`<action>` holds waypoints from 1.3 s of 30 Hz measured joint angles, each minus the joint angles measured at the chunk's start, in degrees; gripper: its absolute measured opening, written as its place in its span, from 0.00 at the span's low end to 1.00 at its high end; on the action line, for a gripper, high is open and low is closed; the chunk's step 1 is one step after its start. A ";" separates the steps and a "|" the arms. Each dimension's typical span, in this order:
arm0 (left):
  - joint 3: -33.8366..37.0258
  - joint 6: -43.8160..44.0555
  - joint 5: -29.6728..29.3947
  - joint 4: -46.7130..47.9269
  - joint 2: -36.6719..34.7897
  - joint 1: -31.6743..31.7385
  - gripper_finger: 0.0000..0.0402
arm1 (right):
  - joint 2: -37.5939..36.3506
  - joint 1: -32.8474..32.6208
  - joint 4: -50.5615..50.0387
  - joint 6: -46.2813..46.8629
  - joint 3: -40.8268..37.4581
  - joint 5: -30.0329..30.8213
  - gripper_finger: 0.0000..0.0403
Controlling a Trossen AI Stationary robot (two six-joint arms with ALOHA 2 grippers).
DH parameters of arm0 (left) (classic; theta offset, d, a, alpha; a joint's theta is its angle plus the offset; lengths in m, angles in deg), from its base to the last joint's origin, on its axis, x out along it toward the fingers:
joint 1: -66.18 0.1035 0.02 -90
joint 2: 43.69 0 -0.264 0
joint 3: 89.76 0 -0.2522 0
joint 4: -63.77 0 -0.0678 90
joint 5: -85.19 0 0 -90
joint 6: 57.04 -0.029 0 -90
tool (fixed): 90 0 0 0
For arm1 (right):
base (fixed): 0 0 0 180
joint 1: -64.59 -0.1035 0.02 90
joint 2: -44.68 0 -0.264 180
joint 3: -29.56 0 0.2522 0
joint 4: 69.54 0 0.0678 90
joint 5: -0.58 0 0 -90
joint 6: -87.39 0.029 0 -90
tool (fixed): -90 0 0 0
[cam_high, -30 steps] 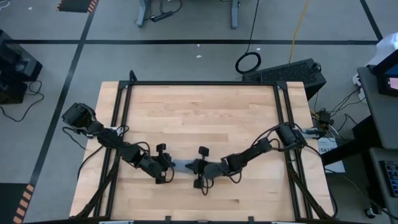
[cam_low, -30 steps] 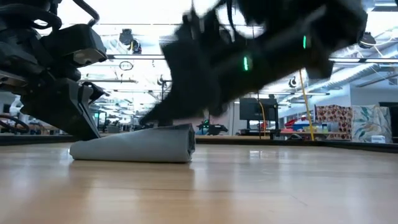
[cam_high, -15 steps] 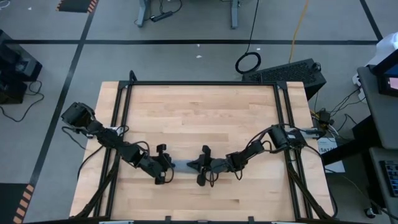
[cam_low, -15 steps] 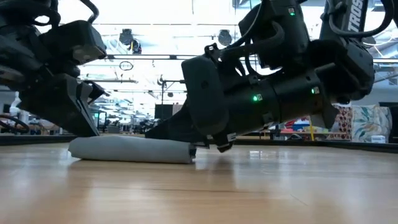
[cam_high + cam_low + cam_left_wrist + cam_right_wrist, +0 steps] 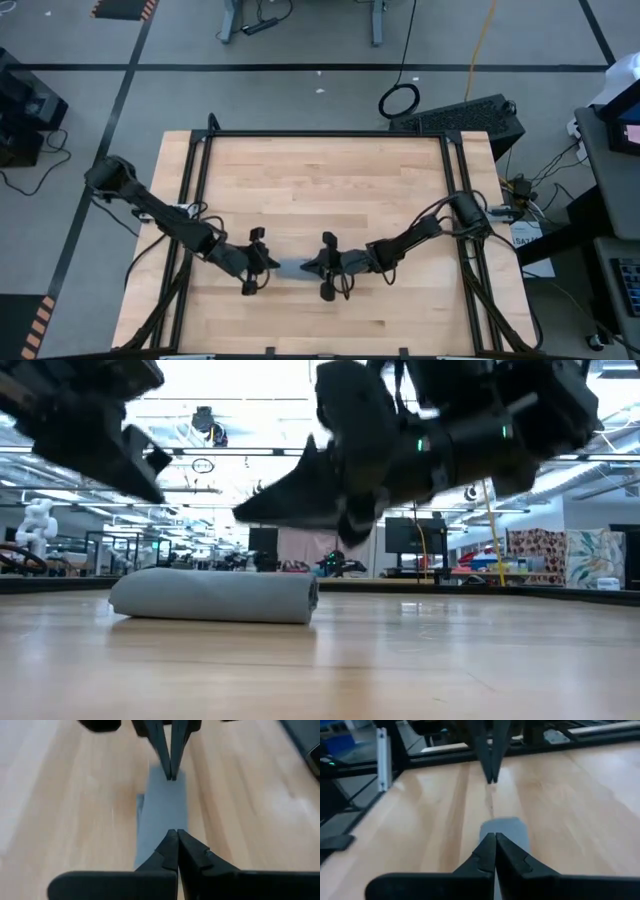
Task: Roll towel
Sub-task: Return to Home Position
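The grey-blue towel lies as a short roll on the wooden table, resting on its long side near the front middle. My left gripper hangs shut above and off the roll's left end. My right gripper hangs shut above the roll, coming from the right. In the left wrist view the towel stretches between my left gripper's shut fingers and the right gripper's shut tips. In the right wrist view the roll's end shows just past my right gripper.
Black frame rails run along the table's far edge and both sides. Bare wood spreads behind the towel toward the far edge. Cables and a dark box lie on the floor beyond the table.
Both grippers have risen off the towel, staying shut. The left one has lifted up and away from the roll's left end. The right one first dipped low at the roll's right end, then came up above it. The towel stays rolled in place.
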 joint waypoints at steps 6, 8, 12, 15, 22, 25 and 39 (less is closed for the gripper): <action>-0.07 -9.08 -4.37 -2.88 -7.42 0.15 0.00 | -11.68 -0.15 -12.19 -3.60 -2.42 -2.74 0.00; -0.09 -12.17 -6.21 -4.32 -9.61 0.15 0.00 | -17.14 -0.46 -15.94 -4.70 -5.05 -3.70 0.00; -0.11 -17.08 -9.02 -7.30 -12.24 0.11 0.00 | -29.18 -1.77 -20.09 -7.41 -12.35 -6.70 0.00; -0.11 -20.10 -11.55 -7.62 -12.84 0.22 0.00 | -37.80 -3.28 -20.96 -9.51 -19.27 -6.78 0.00; -0.07 -19.07 -14.11 -8.18 -11.99 0.55 0.00 | -54.11 -4.80 -21.03 -11.05 -34.12 -6.31 0.00; 1.06 -19.03 -14.05 -11.22 -11.54 0.99 0.00 | -58.98 -5.42 -20.65 -11.02 -39.14 -6.33 0.00; 16.02 -17.92 -5.95 -37.43 -8.23 8.00 0.00 | -67.74 -8.08 -16.38 -9.74 -52.59 -9.49 0.00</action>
